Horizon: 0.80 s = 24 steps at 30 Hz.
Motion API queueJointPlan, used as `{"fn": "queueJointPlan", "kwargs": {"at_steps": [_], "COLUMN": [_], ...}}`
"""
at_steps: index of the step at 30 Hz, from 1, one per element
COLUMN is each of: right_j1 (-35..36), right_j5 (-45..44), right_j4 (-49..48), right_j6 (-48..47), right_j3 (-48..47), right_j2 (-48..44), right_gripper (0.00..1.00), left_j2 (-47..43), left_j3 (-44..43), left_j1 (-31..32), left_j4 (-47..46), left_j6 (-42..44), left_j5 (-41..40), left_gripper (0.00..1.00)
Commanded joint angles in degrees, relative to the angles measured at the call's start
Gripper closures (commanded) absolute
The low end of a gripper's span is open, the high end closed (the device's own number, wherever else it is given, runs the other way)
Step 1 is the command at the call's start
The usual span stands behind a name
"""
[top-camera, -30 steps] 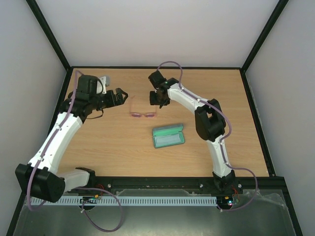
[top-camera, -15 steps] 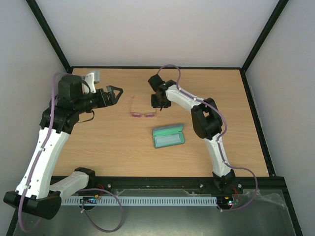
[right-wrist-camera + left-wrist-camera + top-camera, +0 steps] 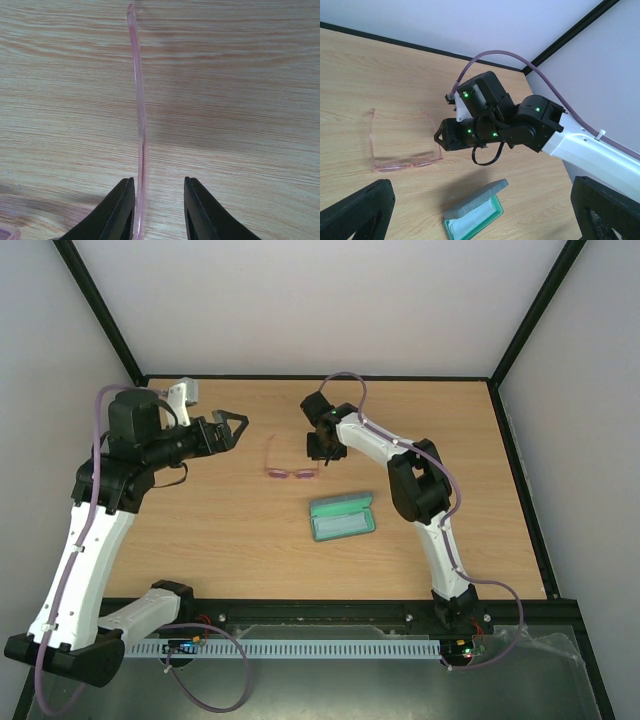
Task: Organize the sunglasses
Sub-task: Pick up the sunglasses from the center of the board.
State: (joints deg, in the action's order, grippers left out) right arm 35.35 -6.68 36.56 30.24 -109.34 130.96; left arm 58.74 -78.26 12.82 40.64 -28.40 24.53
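Sunglasses (image 3: 291, 473) lie flat on the bench (image 3: 480, 540), toward the far edge and a little left of its middle. Both temples are unfolded and point at the far edge, and the lenses face the near edge.

Right gripper (image 3: 156, 202) is down at the right-hand temple arm (image 3: 140, 125). The wrist view shows its fingers (image 3: 122, 210) straddling the pink bar. The bar sits against or just beside one finger, and bare wood shows between it and the other.

Change over the last second: the gap between the jaws narrows step by step and is now partly drawn in, not yet pinching. The gripper also sits a shade lower and closer over the temple.

Left gripper (image 3: 233, 427) is spread fully wide, left of the glasses and apart from them. Its arm rears up and back from its earlier reach, so it seems to be clearing the way.

Case (image 3: 342, 517) lies open, green lining up, nearer the bench middle and well apart from the glasses.

Judgement: a grasp on the right temple is under way, probably to fold it before casing. The bar is thin and off-centre between the fingers, so it may skate sideways as they meet.
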Motion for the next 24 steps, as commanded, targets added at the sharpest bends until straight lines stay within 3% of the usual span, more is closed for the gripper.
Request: {"fn": "queueJointPlan", "kwargs": {"at_steps": [1, 9, 15, 24], "right_j1": [0.5, 1.03, 1.03, 1.08], "right_j5": [0.67, 0.95, 0.8, -1.58], "right_j4": [2.22, 2.74, 2.85, 3.82], "right_j6": [0.52, 0.6, 0.52, -1.82], "right_j3": [-1.78, -3.5, -3.33, -3.06], "right_j2": [1.85, 3.88, 3.5, -2.78], "right_gripper": [0.72, 0.74, 0.97, 0.99], "left_j2": [-0.17, -0.13, -0.02, 0.57], "left_j3": [0.85, 2.0, 4.13, 11.35], "left_j1": [-0.34, -0.34, -0.34, -0.36], "left_j4": [-0.04, -0.65, -1.29, -3.58], "left_j6": [-0.2, -0.16, 0.13, 0.82], "left_j5": [1.05, 1.12, 1.13, 1.06], "left_gripper": [0.01, 0.01, 0.01, 0.01]}}
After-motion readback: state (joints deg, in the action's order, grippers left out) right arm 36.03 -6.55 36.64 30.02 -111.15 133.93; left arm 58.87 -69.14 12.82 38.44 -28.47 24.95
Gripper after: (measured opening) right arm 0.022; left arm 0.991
